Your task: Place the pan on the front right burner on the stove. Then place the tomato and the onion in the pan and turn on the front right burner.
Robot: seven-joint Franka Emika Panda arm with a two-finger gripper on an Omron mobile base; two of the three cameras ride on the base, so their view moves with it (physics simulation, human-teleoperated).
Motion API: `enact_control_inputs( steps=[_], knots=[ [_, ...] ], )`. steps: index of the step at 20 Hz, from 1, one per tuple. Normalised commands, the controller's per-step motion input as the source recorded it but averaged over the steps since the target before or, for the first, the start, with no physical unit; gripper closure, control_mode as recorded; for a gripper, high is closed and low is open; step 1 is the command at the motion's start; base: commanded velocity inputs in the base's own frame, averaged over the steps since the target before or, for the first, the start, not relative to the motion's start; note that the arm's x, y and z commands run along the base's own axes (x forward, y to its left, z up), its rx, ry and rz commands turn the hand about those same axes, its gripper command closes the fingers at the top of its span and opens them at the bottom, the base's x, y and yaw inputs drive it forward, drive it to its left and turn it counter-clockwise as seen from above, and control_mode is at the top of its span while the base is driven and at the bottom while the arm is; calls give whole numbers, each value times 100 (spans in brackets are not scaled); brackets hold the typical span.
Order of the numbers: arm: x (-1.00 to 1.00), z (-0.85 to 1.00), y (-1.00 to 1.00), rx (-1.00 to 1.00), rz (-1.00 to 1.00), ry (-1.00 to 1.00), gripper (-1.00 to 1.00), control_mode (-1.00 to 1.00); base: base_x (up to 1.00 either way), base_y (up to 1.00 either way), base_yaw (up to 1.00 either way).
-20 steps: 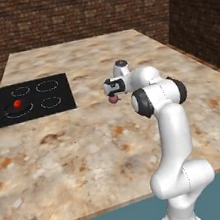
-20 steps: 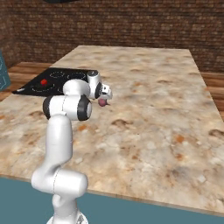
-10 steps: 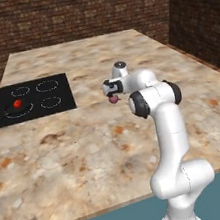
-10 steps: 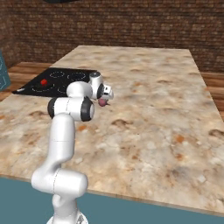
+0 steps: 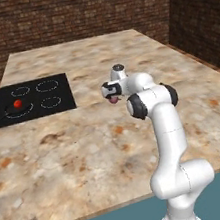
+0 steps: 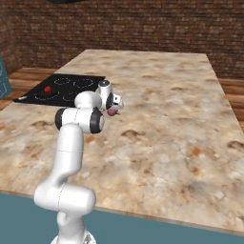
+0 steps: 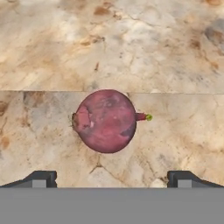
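The onion [image 7: 106, 120], a dull purplish-maroon ball, lies on the marbled counter in the middle of the hand view. My gripper [image 7: 112, 179] hangs straight over it, open, with the dark fingertips [image 7: 41, 178] wide apart on either side and not touching it. From the base cameras the onion [image 5: 113, 100] [image 6: 112, 112] sits just under the hand. Far off, the black pan [image 5: 12, 112] with its pale handle rests on the largest ring of the stove [image 5: 58, 92]. The bright red tomato [image 5: 18, 104] [image 6: 47, 89] lies inside the pan.
The marbled counter [image 5: 87, 146] stretches wide between the onion and the stove [image 6: 88, 78]. A brick wall [image 5: 66, 18] closes the back. The counter's front edge [image 5: 99, 212] drops to a teal cabinet face.
The arm's elbow has shifted a little to the left and the hand has settled slightly over the onion. The onion, pan and tomato have stayed put.
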Motion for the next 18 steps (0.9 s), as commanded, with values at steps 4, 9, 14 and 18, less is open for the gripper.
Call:
enact_control_inputs(
  steps=[4, 9, 14, 18],
  knots=[
    [13, -14, 5, 0, 1, 0, -100, -100, 0, 0, 0],
    [29, -14, 1, -1, 0, 0, -100, -100, 0, 0, 0],
    [45, -11, 0, -2, 0, -1, -100, -100, 0, 0, 0],
    [47, 0, 0, 0, 1, 0, -100, -100, 0, 0, 0]
  ],
)
